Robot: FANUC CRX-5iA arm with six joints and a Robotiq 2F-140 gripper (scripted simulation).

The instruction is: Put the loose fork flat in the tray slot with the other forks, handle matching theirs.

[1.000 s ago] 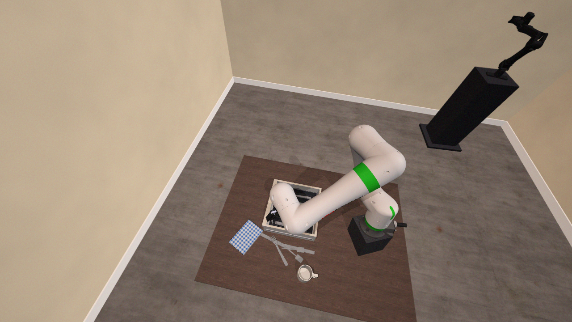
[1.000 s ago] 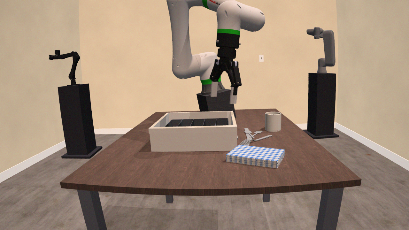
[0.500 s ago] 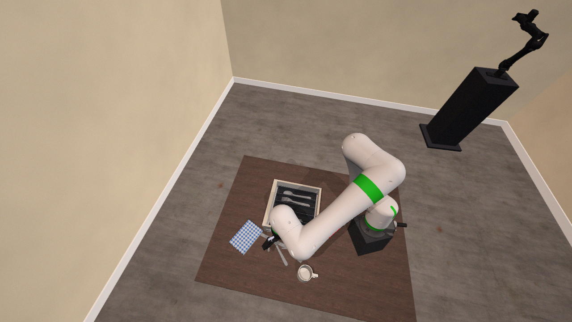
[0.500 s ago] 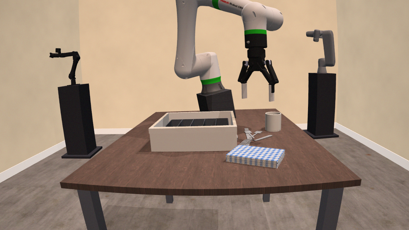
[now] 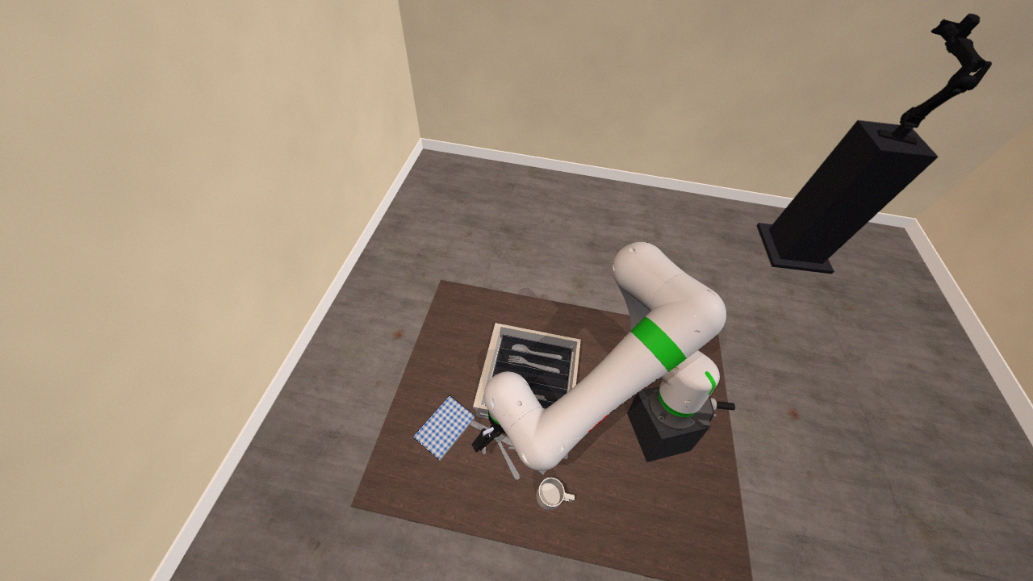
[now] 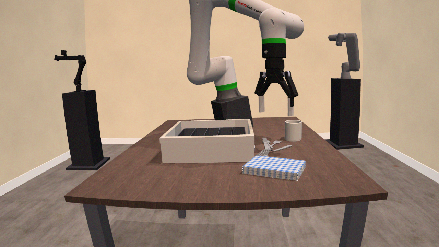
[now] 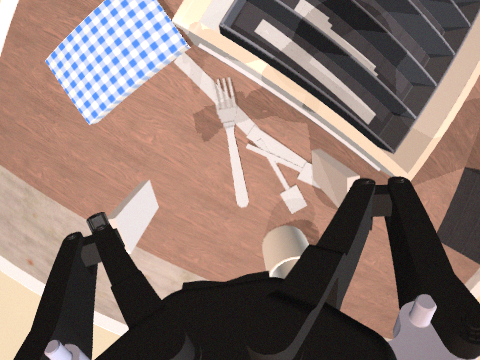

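Note:
The loose fork (image 7: 234, 140) (image 6: 272, 150) (image 5: 511, 466) lies flat on the table between the tray and the mug, tines toward the checked napkin. The cream tray (image 6: 207, 147) (image 5: 485, 368) has dark slots. One slot holds a fork (image 5: 534, 362) and the slot beside it a spoon (image 5: 540, 352). My gripper (image 6: 275, 108) (image 7: 231, 179) is open and empty. It hangs well above the loose fork, to the right of the tray. In the overhead view the arm hides most of it.
Two other flat utensils (image 7: 276, 156) (image 6: 267, 141) lie crossed beside the fork. A mug (image 6: 293, 130) (image 5: 550, 493) (image 7: 283, 250) stands just beyond them. A folded blue checked napkin (image 6: 274, 167) (image 5: 444, 426) (image 7: 114, 47) lies near the tray's corner. The robot base stands behind the tray.

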